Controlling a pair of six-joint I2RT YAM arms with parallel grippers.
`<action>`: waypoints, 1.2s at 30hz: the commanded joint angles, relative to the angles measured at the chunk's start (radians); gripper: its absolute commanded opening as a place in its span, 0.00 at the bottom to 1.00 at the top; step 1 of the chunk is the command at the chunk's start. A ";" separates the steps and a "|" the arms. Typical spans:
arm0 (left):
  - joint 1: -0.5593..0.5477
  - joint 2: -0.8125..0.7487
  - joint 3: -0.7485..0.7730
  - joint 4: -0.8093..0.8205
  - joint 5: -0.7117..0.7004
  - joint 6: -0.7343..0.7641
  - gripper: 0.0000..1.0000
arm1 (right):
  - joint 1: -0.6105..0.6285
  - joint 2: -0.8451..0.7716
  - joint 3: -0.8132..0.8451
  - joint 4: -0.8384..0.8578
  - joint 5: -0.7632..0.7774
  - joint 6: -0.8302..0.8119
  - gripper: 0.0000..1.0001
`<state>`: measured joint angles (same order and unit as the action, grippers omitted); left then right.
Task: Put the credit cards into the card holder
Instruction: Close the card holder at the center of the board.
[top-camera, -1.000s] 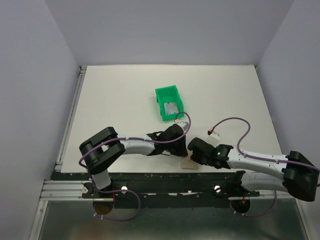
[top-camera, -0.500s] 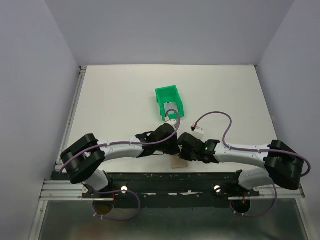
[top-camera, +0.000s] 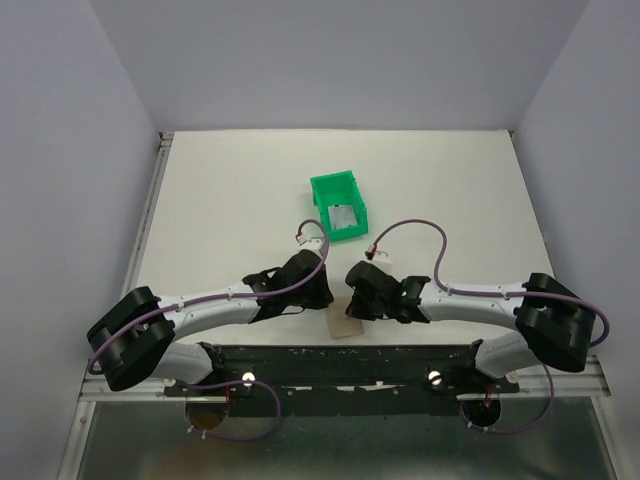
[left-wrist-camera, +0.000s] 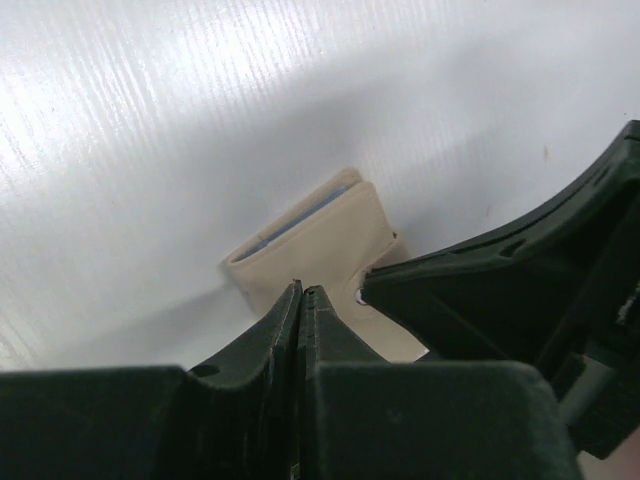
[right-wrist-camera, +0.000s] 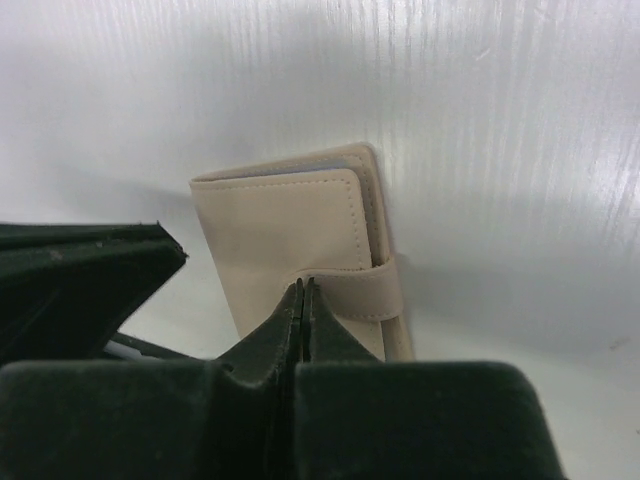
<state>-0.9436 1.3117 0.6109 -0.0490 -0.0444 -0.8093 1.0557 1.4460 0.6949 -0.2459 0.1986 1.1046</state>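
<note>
Found the card holder (top-camera: 345, 323) lying flat at the near edge of the table (top-camera: 220, 200), folded shut with its strap (right-wrist-camera: 370, 290) wrapped round one long side. Made out a thin pale-blue line along its open edge in the left wrist view, nothing more of the inside. Placed its long axis roughly near-to-far, tilted a little, in the overhead view.

Saw the left tool (top-camera: 318, 296) and the right tool (top-camera: 356, 300) just beyond it, tips turned toward each other, with the holder between them and slightly nearer the bases than both. Read both as clenched, fingers pressed together to a single seam in each wrist view, gripping nothing. Set the right tool's tip over the strap and the left tool's over the opposite corner; could not tell contact from hovering in either case. Judged neither arm clearly nearer, the right perhaps better lined up with the strap.

Found the green bin (top-camera: 322, 188) farther out, past both tools and well apart from the holder. Saw one silver-grey card of the credit cards (top-camera: 346, 219) lying inside; could not tell of any others beneath. Judged the coming move to turn on this: holder shut and close in, cards away in the bin — strap to be undone first.

Read no brand, label or writing on holder, bin or tools; found the card's marks too small to read.
</note>
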 joint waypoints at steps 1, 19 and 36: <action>0.002 0.000 -0.011 0.034 -0.014 -0.005 0.13 | 0.018 -0.044 -0.048 -0.110 0.011 -0.081 0.09; -0.026 0.034 -0.057 0.210 0.116 0.019 0.13 | -0.014 -0.183 0.058 -0.230 0.068 -0.230 0.25; -0.103 0.067 -0.137 0.314 0.126 -0.037 0.13 | -0.023 -0.130 0.057 -0.109 -0.056 -0.298 0.15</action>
<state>-1.0370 1.3739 0.4961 0.2241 0.0696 -0.8295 1.0382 1.2976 0.7334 -0.3893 0.1780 0.8333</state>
